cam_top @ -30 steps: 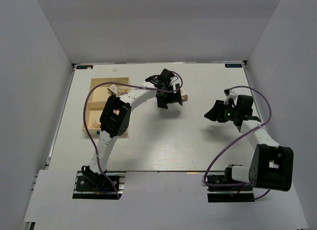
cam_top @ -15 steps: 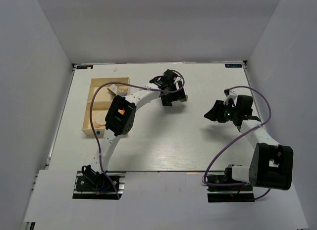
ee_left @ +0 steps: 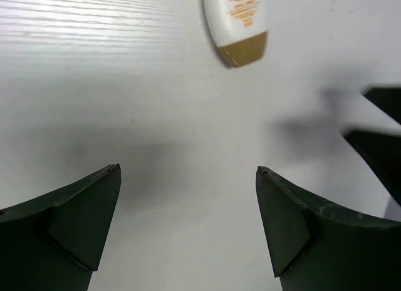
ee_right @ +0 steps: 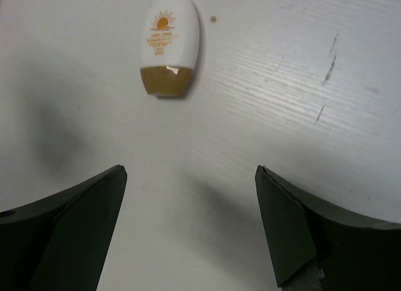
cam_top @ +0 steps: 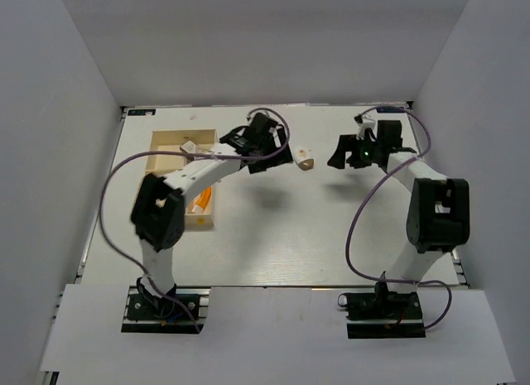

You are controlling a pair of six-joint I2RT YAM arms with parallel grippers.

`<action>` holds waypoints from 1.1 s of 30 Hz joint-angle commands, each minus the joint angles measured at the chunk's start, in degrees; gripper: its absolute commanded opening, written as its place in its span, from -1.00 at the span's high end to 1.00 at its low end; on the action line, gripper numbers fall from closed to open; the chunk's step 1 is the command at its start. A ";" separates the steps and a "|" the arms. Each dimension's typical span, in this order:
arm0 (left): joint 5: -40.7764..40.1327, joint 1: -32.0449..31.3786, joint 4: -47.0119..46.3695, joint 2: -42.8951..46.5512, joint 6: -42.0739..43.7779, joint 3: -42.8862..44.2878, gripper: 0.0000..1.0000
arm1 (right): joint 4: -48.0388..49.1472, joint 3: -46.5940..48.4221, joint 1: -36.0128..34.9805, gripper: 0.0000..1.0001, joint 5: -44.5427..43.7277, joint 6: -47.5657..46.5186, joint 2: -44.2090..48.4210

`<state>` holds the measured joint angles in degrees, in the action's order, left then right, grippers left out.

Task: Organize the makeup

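A white egg-shaped bottle (cam_top: pixel 304 159) with a tan cap and an orange sun print lies on the table between my two grippers. It shows in the left wrist view (ee_left: pixel 236 22) and the right wrist view (ee_right: pixel 168 44), ahead of the fingers. My left gripper (cam_top: pixel 277 155) is open and empty just left of it (ee_left: pixel 188 169). My right gripper (cam_top: pixel 335 153) is open and empty just right of it (ee_right: pixel 191 168). An orange tube (cam_top: pixel 201 204) and a multicolour palette (cam_top: pixel 189 146) lie in the wooden tray (cam_top: pixel 157 139). The compact and the slim cases are not visible.
The wooden tray stands at the far left, partly under my left arm. White walls close the table on the left, back and right. Purple cables loop beside both arms.
My left gripper has drawn back to the left, uncovering the bottle. My right gripper has moved forward and slightly left, close to the bottle. The left arm's elbow has moved left.
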<state>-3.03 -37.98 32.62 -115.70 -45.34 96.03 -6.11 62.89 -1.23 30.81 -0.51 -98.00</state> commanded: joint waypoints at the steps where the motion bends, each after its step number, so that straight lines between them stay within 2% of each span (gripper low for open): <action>1: -7.59 0.01 -1.42 17.94 1.83 -6.26 -0.96 | -2.40 8.28 -3.94 -0.78 -5.21 -1.33 -5.77; 5: -11.02 0.01 0.42 31.46 1.49 -12.85 -0.96 | -3.81 17.93 -8.87 -0.78 -11.29 -0.19 -13.25; 9: -13.75 0.01 1.57 42.09 -0.44 -20.78 -0.96 | -4.52 23.48 -13.26 -0.78 -15.59 -0.80 -17.92; 15: -18.06 0.01 6.57 52.49 -3.70 -26.15 -0.96 | -4.44 29.82 -18.27 -0.78 -25.60 -1.85 -23.55; 23: -19.74 0.01 9.21 54.70 -5.28 -28.09 -0.96 | -3.47 30.09 -22.22 -0.78 -34.75 -3.35 -26.72; 30: -20.17 0.01 9.39 54.62 -5.37 -27.83 -0.96 | -5.05 29.04 -23.55 -0.78 -34.94 -3.00 -27.51; 31: -20.26 0.01 9.39 54.62 -5.37 -27.74 -0.96 | -5.14 28.78 -23.72 -0.76 -35.03 -2.83 -27.51; 33: -20.35 0.01 9.30 54.97 -5.37 -27.65 -0.96 | -5.32 27.99 -23.81 -0.60 -35.03 -2.91 -27.34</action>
<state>-22.02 -37.98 41.60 -62.04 -50.48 68.12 -10.61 90.76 -24.56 -2.76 -3.29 -125.23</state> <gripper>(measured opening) 0.979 0.827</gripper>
